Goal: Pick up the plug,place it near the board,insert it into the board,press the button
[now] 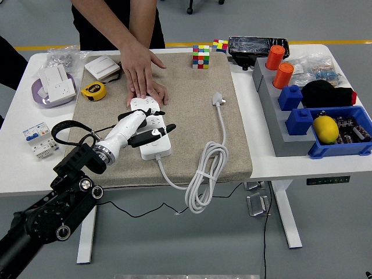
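Left hand (145, 125) over the board (152, 129), fingers spread, holding nothing, likely for the button, person's hand (143, 75) pinning its far end, plug (218, 99) unplugged.

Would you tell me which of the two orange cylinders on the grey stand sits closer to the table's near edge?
The lower orange cylinder, beside the blue block; the other orange cylinder stands farther back.

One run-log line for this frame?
left hand over power strip, open | plug on mat, unplugged | person's hand holds strip's far end
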